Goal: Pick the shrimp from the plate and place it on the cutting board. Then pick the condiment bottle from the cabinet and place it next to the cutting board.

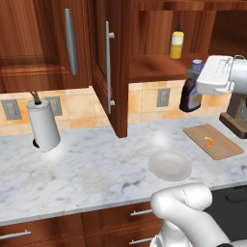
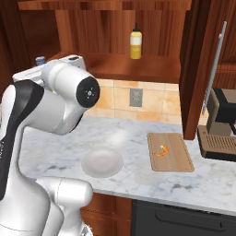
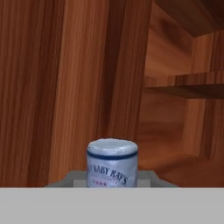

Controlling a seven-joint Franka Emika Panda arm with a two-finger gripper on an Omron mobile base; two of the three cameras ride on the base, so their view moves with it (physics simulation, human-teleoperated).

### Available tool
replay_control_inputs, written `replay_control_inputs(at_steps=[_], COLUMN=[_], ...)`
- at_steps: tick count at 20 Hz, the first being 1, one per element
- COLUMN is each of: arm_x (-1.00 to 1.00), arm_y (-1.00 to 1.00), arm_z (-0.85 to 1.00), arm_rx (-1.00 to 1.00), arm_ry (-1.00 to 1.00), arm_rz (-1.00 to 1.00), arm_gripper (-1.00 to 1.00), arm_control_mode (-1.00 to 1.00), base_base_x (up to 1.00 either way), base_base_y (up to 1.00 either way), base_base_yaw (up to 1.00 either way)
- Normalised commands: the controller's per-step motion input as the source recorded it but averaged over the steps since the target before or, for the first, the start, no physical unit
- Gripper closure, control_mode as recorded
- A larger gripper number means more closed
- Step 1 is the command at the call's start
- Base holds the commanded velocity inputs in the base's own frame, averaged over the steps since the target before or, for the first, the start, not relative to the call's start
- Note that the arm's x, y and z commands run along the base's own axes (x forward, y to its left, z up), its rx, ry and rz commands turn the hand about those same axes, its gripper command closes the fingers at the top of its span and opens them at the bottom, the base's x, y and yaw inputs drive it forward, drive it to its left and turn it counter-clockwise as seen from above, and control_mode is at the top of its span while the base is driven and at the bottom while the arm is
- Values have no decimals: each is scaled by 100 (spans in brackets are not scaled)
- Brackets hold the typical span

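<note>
Overhead, the cabinet (image 1: 144, 53) stands open, a yellow squeeze bottle (image 1: 177, 43) upright on its shelf. Below, on the marble counter (image 1: 96, 169), the cutting board (image 1: 213, 140) carries the shrimp (image 1: 209, 141), beside the bare plate (image 1: 169, 165). The gripper (image 1: 198, 79) is clenched on the condiment bottle (image 1: 191, 94), held in the air in front of the tiled wall, above the counter just left of the board.

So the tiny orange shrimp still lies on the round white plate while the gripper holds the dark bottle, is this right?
No. The tiny orange shrimp lies on the light-brown wooden cutting board; the round white plate is bare, as the right base view shows. The gripper does hold the dark bottle.
</note>
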Motion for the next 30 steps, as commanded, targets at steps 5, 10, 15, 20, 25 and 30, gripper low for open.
replay_control_inputs(at_steps=[5,10,15,20,25,30], arm_x=[-37,-37,-32,-29,-21,-20], arm_y=[0,0,0,-6,-22,-11], arm_z=[-45,-39,-32,-19,-7,-37], arm_rx=[0,0,-1,-1,-3,-4], arm_ry=[0,0,0,0,0,0], arm_rz=[0,0,0,0,0,0], arm_gripper=[100,100,100,100,100,100], arm_control_mode=[-100,-100,-100,-100,-100,-100], base_base_x=[0,0,0,0,0,0], base_base_y=[0,0,0,0,0,0], base_base_yaw=[0,0,0,0,0,0])
